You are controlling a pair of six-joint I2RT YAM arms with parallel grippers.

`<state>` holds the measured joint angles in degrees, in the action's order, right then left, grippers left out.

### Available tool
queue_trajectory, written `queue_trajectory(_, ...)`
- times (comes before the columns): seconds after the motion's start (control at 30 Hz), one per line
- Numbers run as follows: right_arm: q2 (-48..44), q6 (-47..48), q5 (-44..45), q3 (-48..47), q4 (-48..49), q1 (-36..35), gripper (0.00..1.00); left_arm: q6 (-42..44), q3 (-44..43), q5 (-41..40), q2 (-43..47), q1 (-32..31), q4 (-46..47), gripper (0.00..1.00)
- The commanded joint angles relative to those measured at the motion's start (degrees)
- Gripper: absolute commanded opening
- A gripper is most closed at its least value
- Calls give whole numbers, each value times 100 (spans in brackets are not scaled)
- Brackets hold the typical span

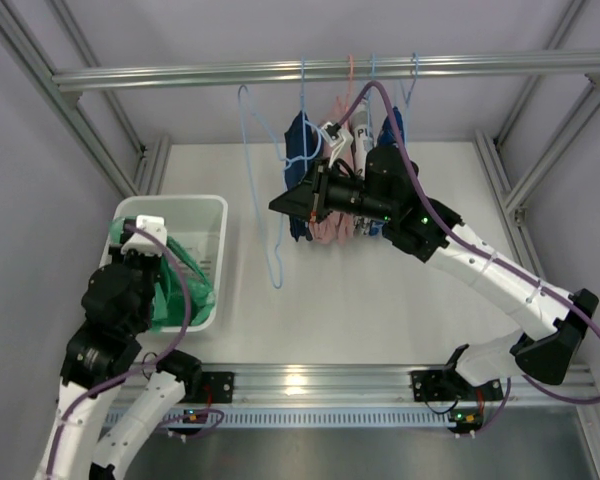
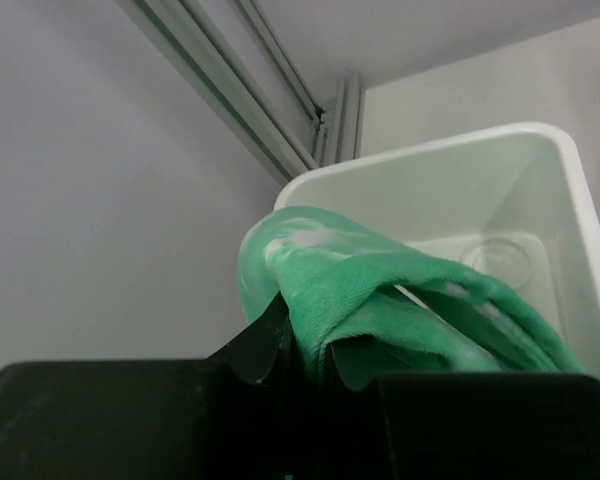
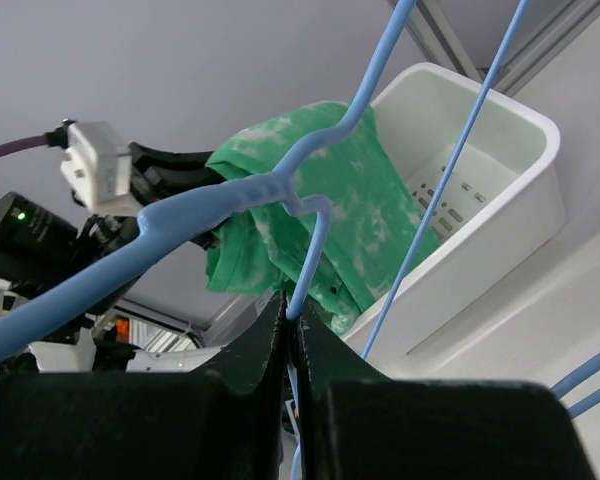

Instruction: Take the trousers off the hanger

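Note:
The bright green trousers [image 1: 185,282] hang from my left gripper [image 1: 152,248], draped over the white bin's near right part. In the left wrist view my left gripper [image 2: 315,345] is shut on a fold of the trousers [image 2: 380,290]. The light-blue hanger [image 1: 275,270] is bare, with no cloth on it. My right gripper [image 1: 277,205] is shut on its wire, seen close in the right wrist view [image 3: 295,312] with the hanger [image 3: 220,200] crossing in front of the trousers [image 3: 350,190].
The white bin [image 1: 212,210] stands at the table's left and also shows in the wrist views [image 2: 550,170] [image 3: 500,190]. A metal rail [image 1: 180,74] at the back carries a navy garment [image 1: 302,140], a pink garment [image 1: 330,228] and a blue patterned one [image 1: 392,128].

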<state>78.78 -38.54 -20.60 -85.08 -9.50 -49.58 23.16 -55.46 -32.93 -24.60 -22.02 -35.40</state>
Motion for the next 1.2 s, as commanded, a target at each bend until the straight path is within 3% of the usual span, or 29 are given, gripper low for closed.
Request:
queue_trajectory(0.0, -188, 31, 21, -53, 18, 115, 0, -433, -26, -266, -588, 22, 200, 0)
queue_trajectory(0.27, -232, 14, -14, -26, -8, 212, 0, -1251, -236, -1215, -1890, 22, 429, 0)
queue_trajectory(0.77, -293, -57, -76, 53, 44, 274, 0, -1393, -588, -2604, -2224, 453, 489, 0)
queue_trajectory(0.93, -215, -83, -93, 62, 97, 274, 0, -2384, -825, -1929, -2776, 567, -186, 0)
queue_trajectory(1.17, -179, -57, -76, -35, 53, 282, 0, -3887, -1072, -988, -4157, 1357, -661, 0)
